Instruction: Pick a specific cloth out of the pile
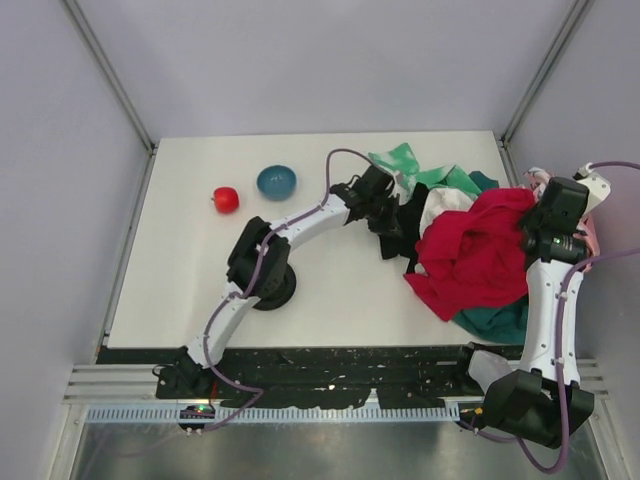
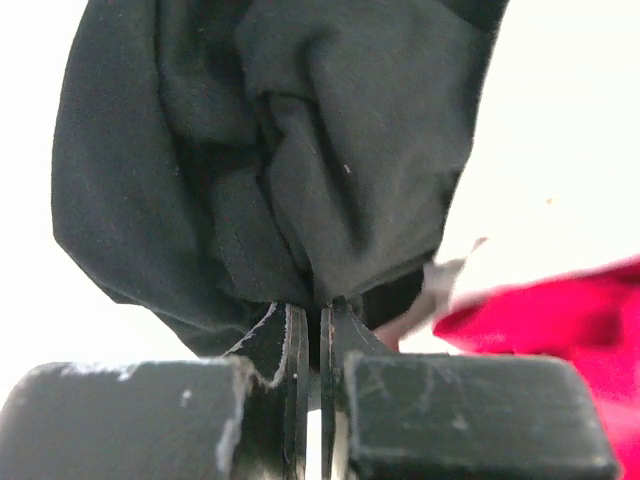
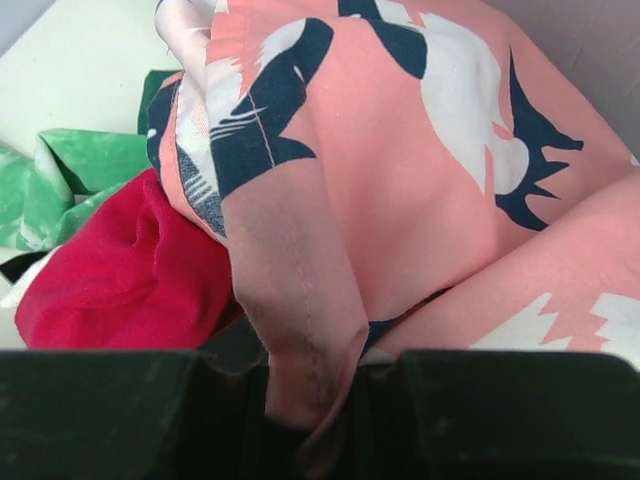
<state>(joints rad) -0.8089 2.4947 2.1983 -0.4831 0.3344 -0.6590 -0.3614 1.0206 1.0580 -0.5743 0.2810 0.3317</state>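
Observation:
The black cloth [image 1: 398,228] hangs at the left edge of the pile [image 1: 470,250], stretched towards my left gripper [image 1: 382,208]. In the left wrist view the left gripper [image 2: 320,308] is shut on a bunched fold of the black cloth [image 2: 300,150], with the red cloth [image 2: 560,310] to its right. My right gripper [image 1: 542,215] sits on the pile's right side. In the right wrist view a fold of the pink printed cloth [image 3: 400,180] runs down between the jaws of the right gripper [image 3: 322,400], which are shut on it. The red cloth [image 3: 100,270] lies to its left.
The pile also holds a mint-green patterned cloth [image 1: 405,163] and a dark teal cloth [image 1: 500,322]. A blue bowl [image 1: 276,181] and a red ball-like object [image 1: 226,199] stand at the back left. A round black plate [image 1: 272,290] lies under the left arm. Walls enclose the table.

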